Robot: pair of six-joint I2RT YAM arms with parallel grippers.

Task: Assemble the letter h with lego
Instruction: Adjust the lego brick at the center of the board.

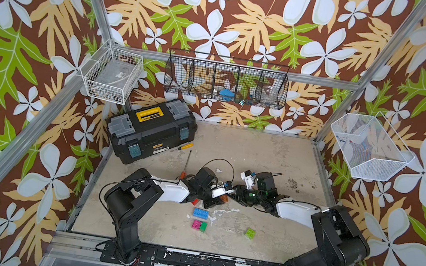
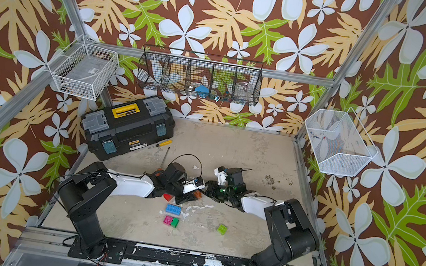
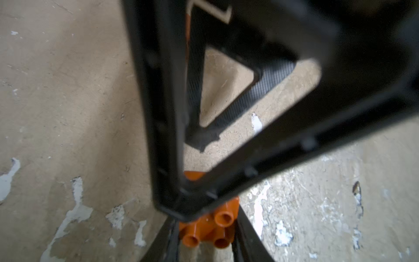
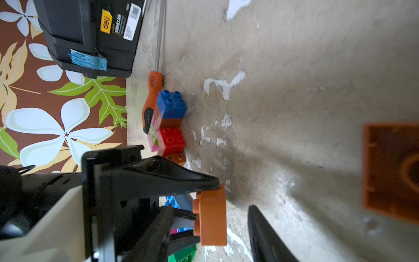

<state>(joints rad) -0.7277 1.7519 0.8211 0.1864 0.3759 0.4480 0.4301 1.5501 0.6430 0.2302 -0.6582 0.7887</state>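
Note:
An orange lego brick (image 3: 209, 226) sits between the fingers of my left gripper (image 3: 206, 237), which is shut on it. The same orange brick (image 4: 212, 215) hangs between the fingers of my right gripper (image 4: 209, 209), which stands open with a gap on each side. In both top views the two grippers meet at mid-table, left gripper (image 1: 220, 197) and right gripper (image 1: 237, 194). A joined cluster of blue, orange, red, pink and green bricks (image 4: 171, 122) lies beside an orange-handled screwdriver (image 4: 152, 99). Loose on the table are a long blue brick (image 1: 201, 213), a pink-and-green pair (image 1: 199, 225) and a light green brick (image 1: 250, 233).
A black toolbox (image 1: 150, 130) stands at the back left, with a yellow-handled screwdriver (image 1: 182, 147) in front of it. Wire baskets (image 1: 226, 82) hang on the walls. A blurred orange brick underside (image 4: 390, 172) fills the edge of the right wrist view.

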